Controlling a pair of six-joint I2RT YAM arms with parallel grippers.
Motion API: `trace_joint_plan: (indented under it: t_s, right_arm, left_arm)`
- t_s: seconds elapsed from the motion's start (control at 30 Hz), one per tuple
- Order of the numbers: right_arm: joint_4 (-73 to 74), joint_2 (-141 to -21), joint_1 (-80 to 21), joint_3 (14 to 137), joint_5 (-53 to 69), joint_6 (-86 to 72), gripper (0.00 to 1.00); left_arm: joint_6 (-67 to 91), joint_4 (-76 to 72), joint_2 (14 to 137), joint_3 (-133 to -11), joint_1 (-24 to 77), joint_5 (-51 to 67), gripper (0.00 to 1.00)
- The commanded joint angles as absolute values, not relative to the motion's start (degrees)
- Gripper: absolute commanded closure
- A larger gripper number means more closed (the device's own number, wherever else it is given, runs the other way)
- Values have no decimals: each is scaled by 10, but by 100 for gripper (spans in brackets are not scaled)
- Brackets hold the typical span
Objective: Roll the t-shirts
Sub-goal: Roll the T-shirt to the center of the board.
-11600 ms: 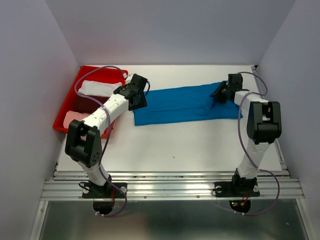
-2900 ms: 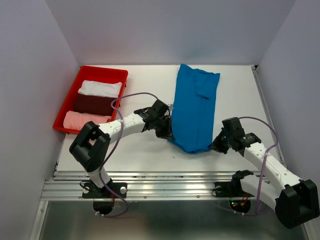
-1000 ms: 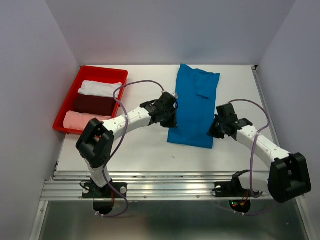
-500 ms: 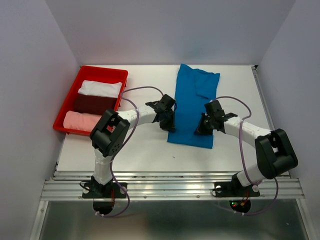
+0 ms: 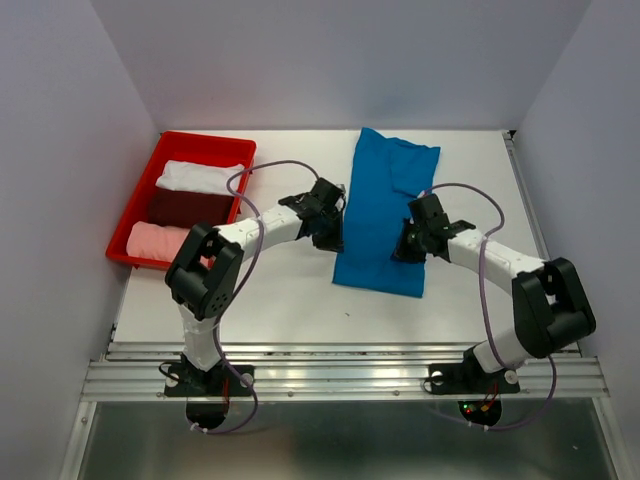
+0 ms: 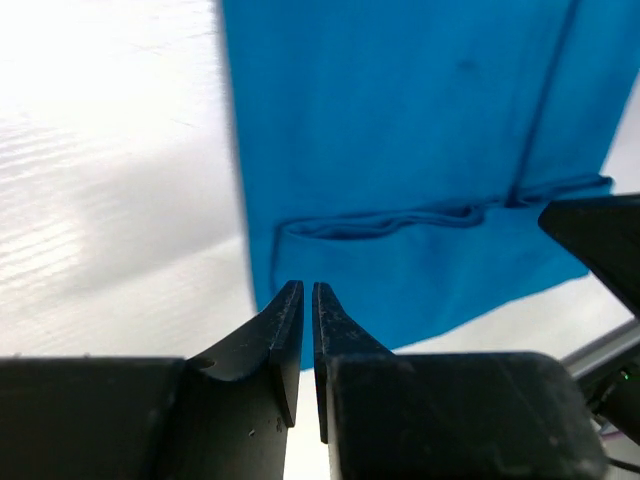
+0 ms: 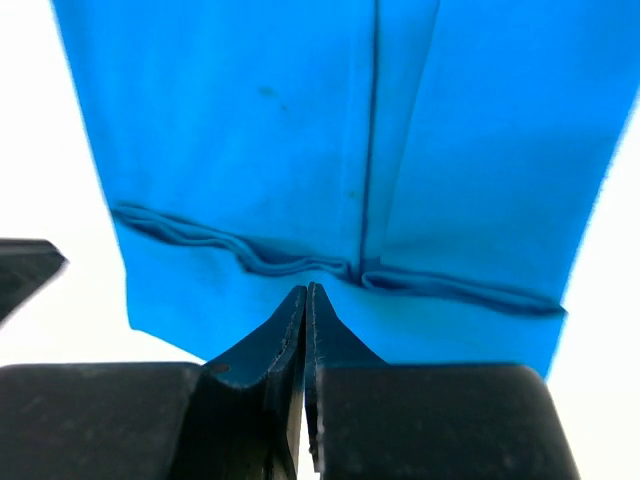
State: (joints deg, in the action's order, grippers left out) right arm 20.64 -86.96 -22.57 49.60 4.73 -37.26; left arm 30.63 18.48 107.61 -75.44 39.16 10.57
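My left tool (image 6: 301, 290) and right tool (image 7: 305, 292), both nearly closed and empty, sit at the folded bright blue cloth t-shirt (image 5: 385, 215); rolling ungripped could skew its hem.

Blue t-shirt (image 5: 385, 215) flat, folded lengthwise

Just a plain white flat table (image 5: 300, 300) boxed in by pale lavender-grey walls (image 5: 330, 60) on three sides, evenly lit, ribbed aluminium rail (image 5: 340, 372) along the near edge.
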Motion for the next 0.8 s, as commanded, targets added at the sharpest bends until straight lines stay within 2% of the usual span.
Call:
trace_joint_plan:
  t_s: [0.0,0.23,0.47,0.77]
  right_arm:
    - [246,-809,-229,518,-33,-361,94]
    - [269,-771,-229,450,-60,-386,93]
    - [266,-793,-229,416,-96,-382,93]
    - [267,-798,-229,419,-96,-372,93]
  left_arm:
    - [293,186,1035,-771,425,123,80]
    - [294,162,1069,-767,454,147,80]
    - [280,182,1118,-759,451,93,80]
    - [280,207,1109,-738,439,44,80]
